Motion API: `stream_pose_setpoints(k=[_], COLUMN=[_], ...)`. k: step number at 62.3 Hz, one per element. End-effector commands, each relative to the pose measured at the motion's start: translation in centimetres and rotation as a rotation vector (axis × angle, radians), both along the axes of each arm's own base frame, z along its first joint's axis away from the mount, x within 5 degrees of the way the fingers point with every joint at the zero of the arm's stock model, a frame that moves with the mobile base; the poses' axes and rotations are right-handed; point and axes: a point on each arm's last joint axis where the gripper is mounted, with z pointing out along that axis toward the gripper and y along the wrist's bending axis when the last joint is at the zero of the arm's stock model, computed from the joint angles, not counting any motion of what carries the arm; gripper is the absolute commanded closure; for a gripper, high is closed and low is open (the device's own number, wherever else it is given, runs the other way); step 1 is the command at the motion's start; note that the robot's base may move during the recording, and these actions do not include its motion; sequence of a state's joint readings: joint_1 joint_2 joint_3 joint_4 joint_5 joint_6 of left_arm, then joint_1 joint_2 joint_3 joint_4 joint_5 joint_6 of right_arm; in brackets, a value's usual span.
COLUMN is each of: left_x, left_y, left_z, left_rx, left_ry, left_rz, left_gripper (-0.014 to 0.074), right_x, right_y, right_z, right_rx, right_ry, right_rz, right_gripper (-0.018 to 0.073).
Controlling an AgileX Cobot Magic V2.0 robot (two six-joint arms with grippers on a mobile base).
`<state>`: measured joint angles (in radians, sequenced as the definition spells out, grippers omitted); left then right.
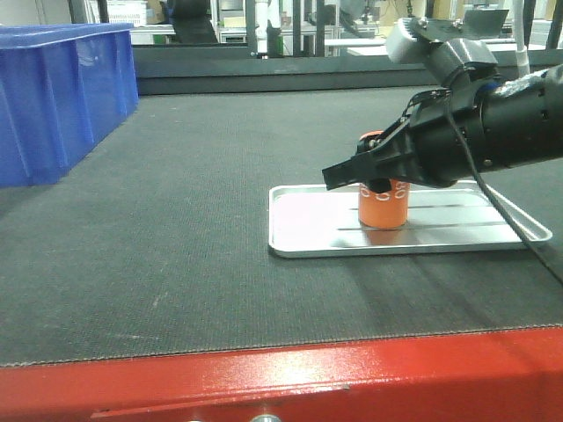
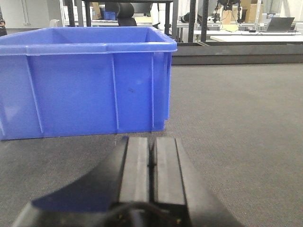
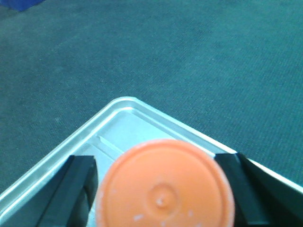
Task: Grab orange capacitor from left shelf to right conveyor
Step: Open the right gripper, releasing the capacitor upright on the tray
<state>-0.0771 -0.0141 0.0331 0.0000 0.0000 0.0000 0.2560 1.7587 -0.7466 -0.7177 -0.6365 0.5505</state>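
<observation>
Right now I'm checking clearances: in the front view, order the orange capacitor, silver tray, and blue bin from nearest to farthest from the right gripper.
1. Orange capacitor, between the right gripper's fingers.
2. Silver tray, directly beneath.
3. Blue bin, far left.

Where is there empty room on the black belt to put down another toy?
The belt is bare between the blue bin and the silver tray, and in front of the tray up to the red edge. It is crowded at the tray: the orange capacitor and right tool sit there.

My front camera looks low across the right conveyor [image 1: 176, 220]; my wrist cameras sit close, sharing its belt, but only the right one shows the tray [image 1: 308, 230].
</observation>
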Motion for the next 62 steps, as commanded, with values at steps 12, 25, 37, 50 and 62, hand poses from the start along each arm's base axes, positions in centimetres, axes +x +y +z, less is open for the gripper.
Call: stream_pose_setpoints(k=[12,25,37,50,62], left_x=[0.0,0.0,0.0,0.0,0.0], left_y=[0.0,0.0,0.0,0.0,0.0], left_z=[1.0,1.0,1.0,1.0,1.0], left_rx=[-0.012,-0.012,-0.012,-0.012,-0.012], left_ry=[-0.087,-0.087,-0.087,-0.087,-0.087], left_rz=[-0.002,-0.002,-0.002,-0.002,-0.002], left_gripper=[0.0701,0.0701,0.0701,0.0701,0.0701], right_x=[0.0,0.1,-0.7,-4.6,-10.0], right_y=[0.1,-0.2,-0.6,-2.8,-5.6], right_z=[4.9,6.9,10.5,16.4,21.2], right_rx=[0.088,0.059,0.076,0.036,0.057], right_ry=[-0.185,-0.279,-0.382,-0.439,-0.458], right_rz=[0.016,0.021,0.011,-0.122,-0.301], right_gripper=[-0.0039,-0.0039,-0.0033,0.0091,0.0508])
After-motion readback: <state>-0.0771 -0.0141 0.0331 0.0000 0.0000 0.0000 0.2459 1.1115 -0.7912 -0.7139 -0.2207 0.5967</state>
